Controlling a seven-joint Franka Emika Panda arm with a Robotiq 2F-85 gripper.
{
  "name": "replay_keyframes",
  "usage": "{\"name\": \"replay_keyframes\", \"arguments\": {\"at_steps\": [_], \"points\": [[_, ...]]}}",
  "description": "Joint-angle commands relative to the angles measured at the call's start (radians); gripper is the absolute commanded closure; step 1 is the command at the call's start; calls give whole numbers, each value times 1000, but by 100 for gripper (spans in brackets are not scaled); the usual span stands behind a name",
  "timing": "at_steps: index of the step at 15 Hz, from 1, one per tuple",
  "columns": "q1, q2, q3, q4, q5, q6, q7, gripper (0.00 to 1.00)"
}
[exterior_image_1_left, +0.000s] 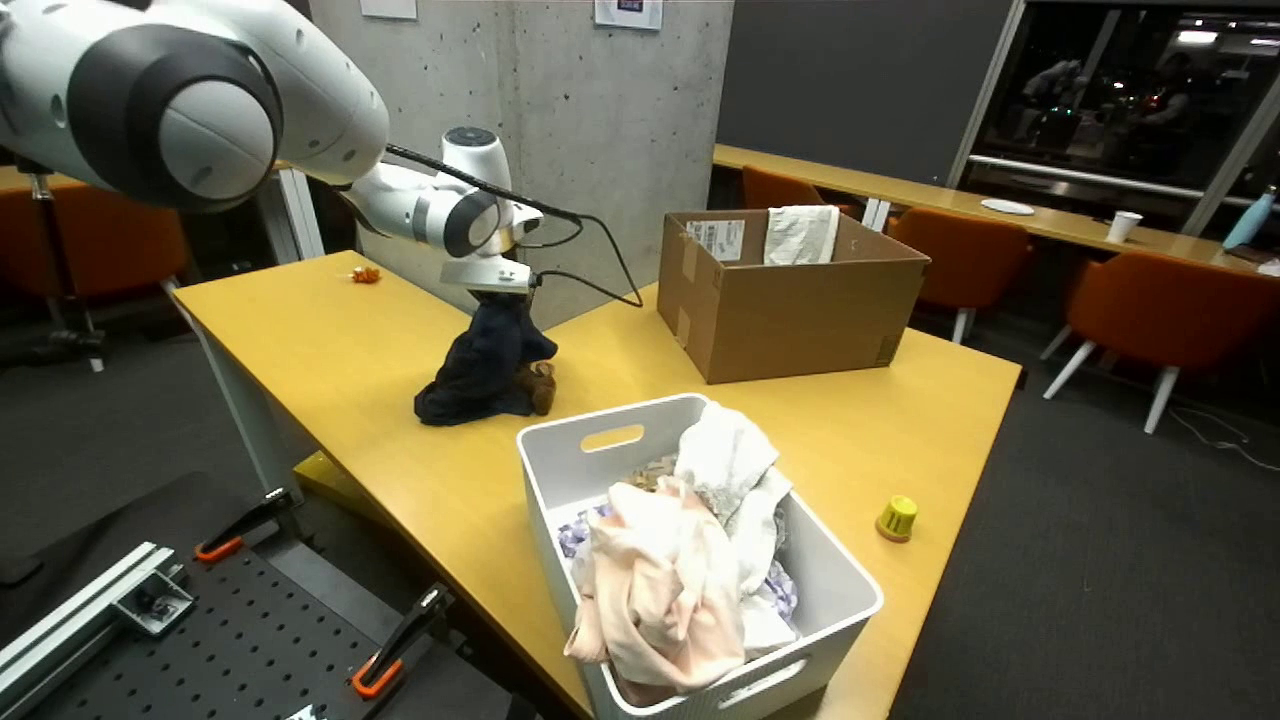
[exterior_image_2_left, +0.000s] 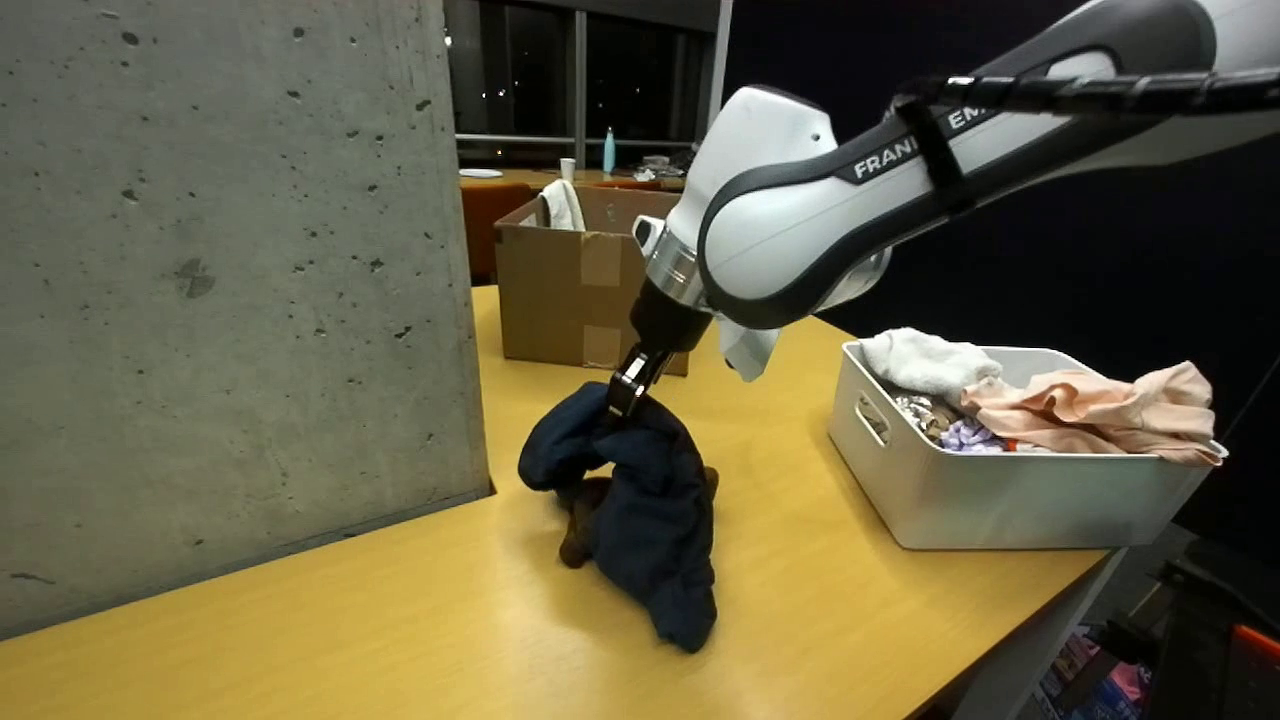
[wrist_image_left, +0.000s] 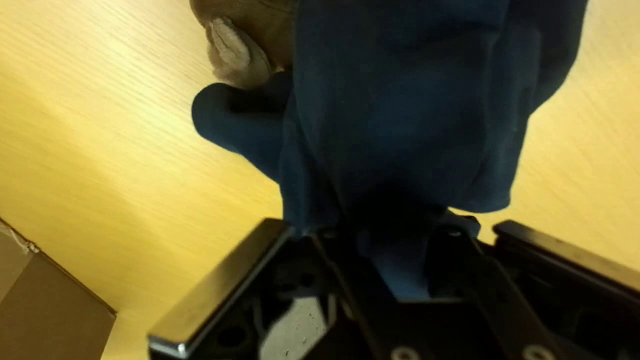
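A dark blue cloth (exterior_image_1_left: 490, 350) lies bunched on the yellow table (exterior_image_1_left: 340, 350), rising to a peak at my gripper (exterior_image_1_left: 505, 294). In an exterior view the gripper (exterior_image_2_left: 622, 400) points down into the cloth (exterior_image_2_left: 655, 490) and pinches its top. In the wrist view the cloth (wrist_image_left: 395, 110) runs up between the gripper's fingers (wrist_image_left: 395, 230); it hides the fingertips. A brown plush-like thing (exterior_image_1_left: 540, 388) shows partly from under the cloth; it also shows in an exterior view (exterior_image_2_left: 580, 525) and in the wrist view (wrist_image_left: 250, 40). Most of it is covered.
A white basket (exterior_image_1_left: 548, 520) holding peach, white and patterned cloths stands on the table. A cardboard box (exterior_image_1_left: 810, 320) with a white cloth over its rim stands behind. A yellow cup (exterior_image_1_left: 898, 518) and a small orange thing (exterior_image_1_left: 366, 275) lie apart. A concrete pillar (exterior_image_2_left: 250, 250) adjoins the table.
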Motion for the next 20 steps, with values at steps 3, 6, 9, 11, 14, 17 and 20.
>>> {"name": "replay_keyframes", "arguments": {"at_steps": [3,6,9,11,14,17,20], "points": [[40,-24,-77,9,-60,-25,79,29],[10,-90,-108,-66,-61,-18,107,8],[-16,-134,-118,-142,-51,-1,124,0],[-38,-154,-95,-191,-34,8,118,0],[-62,-161,-40,-250,-7,33,94,0],[-51,-166,-7,-294,-7,59,101,0],[-44,-171,22,-329,-8,81,102,0]]}}
